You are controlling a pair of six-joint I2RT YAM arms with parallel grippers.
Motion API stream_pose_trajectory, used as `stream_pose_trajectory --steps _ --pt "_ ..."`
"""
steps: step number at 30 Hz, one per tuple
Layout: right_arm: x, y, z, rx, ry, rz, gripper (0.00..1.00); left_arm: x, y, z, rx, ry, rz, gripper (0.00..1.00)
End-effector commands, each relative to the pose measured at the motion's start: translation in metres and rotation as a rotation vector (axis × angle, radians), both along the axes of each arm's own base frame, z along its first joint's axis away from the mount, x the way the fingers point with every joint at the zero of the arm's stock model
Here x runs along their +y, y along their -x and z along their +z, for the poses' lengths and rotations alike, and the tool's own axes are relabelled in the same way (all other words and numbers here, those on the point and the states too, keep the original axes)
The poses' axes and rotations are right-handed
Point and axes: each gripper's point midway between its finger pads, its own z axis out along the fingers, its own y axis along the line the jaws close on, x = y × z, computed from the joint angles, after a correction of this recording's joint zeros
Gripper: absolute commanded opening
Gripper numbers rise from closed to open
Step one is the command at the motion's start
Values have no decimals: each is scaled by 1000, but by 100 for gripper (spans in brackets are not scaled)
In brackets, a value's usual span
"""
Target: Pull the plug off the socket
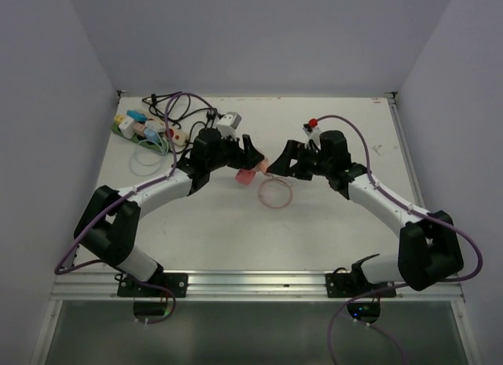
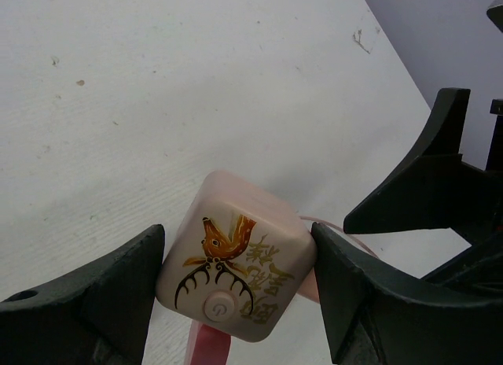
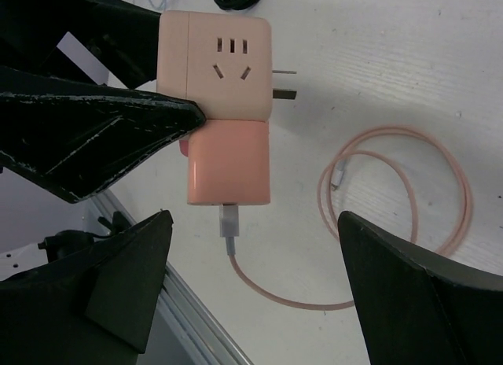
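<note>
Finding: the socket (image 3: 216,62), a pale cube with bare prongs on one side, is held off the desk (image 1: 330,223) at its centre. The left gripper (image 2: 237,247) has its fingers clenched on two opposite faces of the cube. The plug (image 3: 228,160), a pink block, sits seated in the cube's side that faces the right gripper (how deeply is hard to tell from these views). Its pink cable (image 3: 393,215) loops loose on the desk.

The right gripper (image 3: 253,217) stands released. Its fingers are spread either side of the plug's outer end and touch nothing.

Risks:
- The right fingers may close on the cable connector instead of the plug body, and so strain or pull out the cable alone.
- The cube's rounded, glossy faces give a poor hold, so a skewed pull could twist or slip it from the left fingers.
</note>
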Motion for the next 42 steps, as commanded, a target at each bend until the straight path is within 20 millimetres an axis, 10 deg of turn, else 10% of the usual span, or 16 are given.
stream_pose_trajectory --steps 1,13,28,42 --pt "24 -14 40 -78 -93 42 89 -10 -13 33 -121 95 19 0" --pt "46 -20 17 9 -131 70 77 -8 -15 27 -104 104 45 0" --pt "39 -10 4 5 -86 79 0 9 -25 1 -52 57 170 0" --pt "32 8 -15 49 -55 99 0 51 -52 -37 -3 -18 434 0"
